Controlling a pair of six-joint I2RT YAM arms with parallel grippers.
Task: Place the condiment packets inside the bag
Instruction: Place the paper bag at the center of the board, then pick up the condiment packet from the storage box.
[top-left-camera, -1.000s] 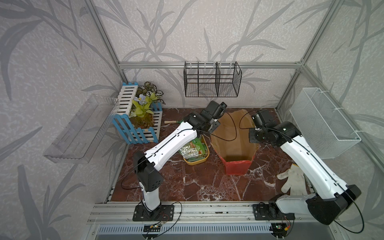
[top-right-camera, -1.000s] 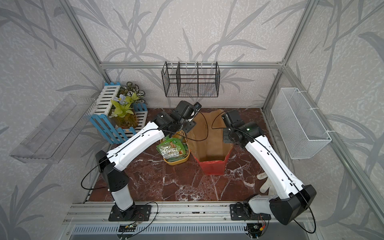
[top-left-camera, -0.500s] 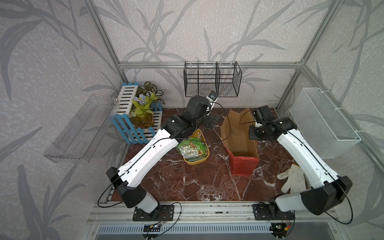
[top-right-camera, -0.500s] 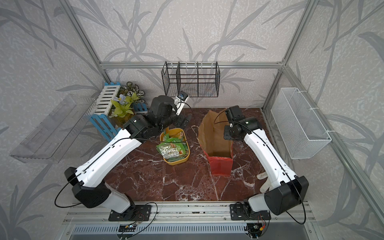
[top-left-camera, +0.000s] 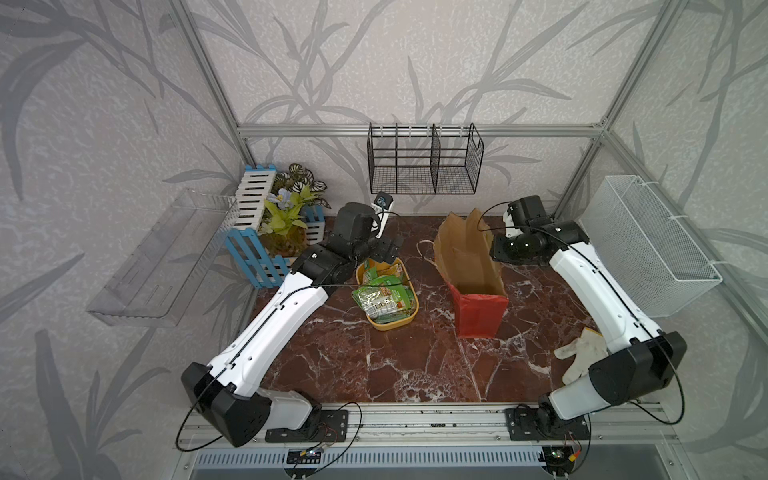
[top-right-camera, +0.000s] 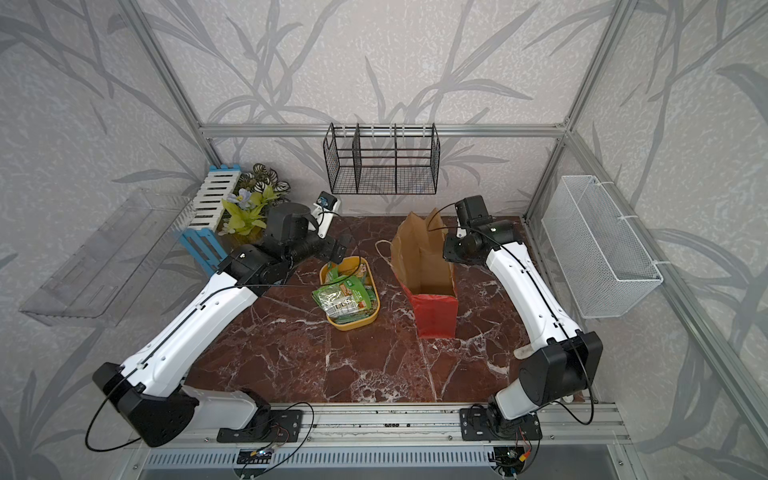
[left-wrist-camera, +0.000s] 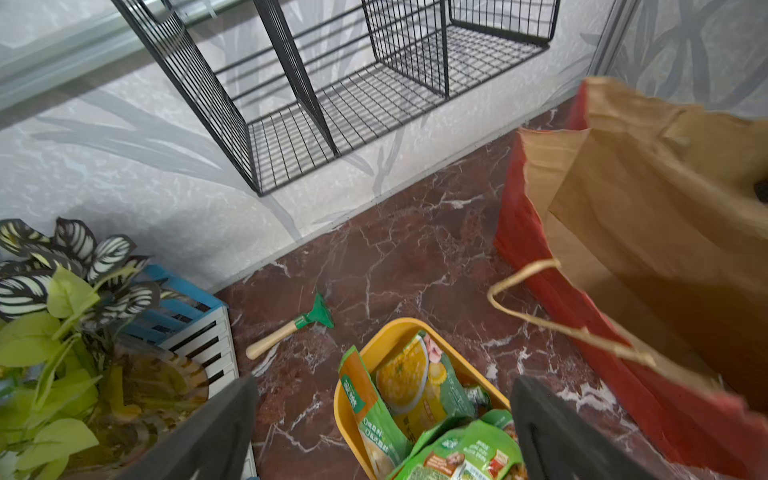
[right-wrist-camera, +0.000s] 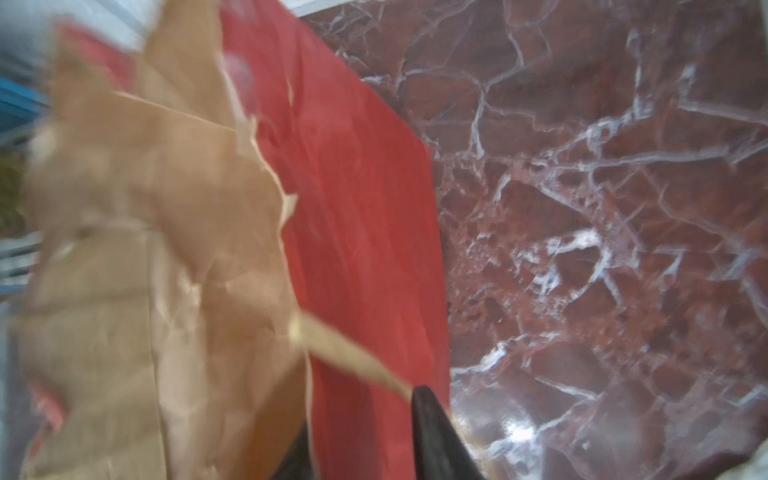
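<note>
Several condiment packets (top-left-camera: 384, 293) (top-right-camera: 345, 293) (left-wrist-camera: 415, 399), mostly green, lie heaped in a yellow tray (top-left-camera: 388, 326) (left-wrist-camera: 345, 415). To the tray's right the red bag (top-left-camera: 478, 307) (top-right-camera: 434, 311) (left-wrist-camera: 623, 249) (right-wrist-camera: 353, 187) stands upright, its brown inside showing. My left gripper (top-left-camera: 388, 249) (top-right-camera: 338, 249) (left-wrist-camera: 384, 390) hangs open over the tray's far end, holding nothing. My right gripper (top-left-camera: 496, 249) (top-right-camera: 449, 251) (right-wrist-camera: 361, 415) is at the bag's right rim, its jaws apart on either side of the paper wall.
A white glove (top-left-camera: 579, 353) lies at the right near my right arm. A small green-headed tool (left-wrist-camera: 291, 328) lies behind the tray. A blue and white planter (top-left-camera: 270, 232) stands back left. A black wire rack (top-left-camera: 424, 166), a white mesh basket (top-left-camera: 652, 245) and a clear shelf (top-left-camera: 162, 257) hang on the walls.
My left gripper left the bag's left rim, opened fully and moved over the tray. My right gripper's jaws have parted at the right rim. The bag shifted back and stands straighter.
</note>
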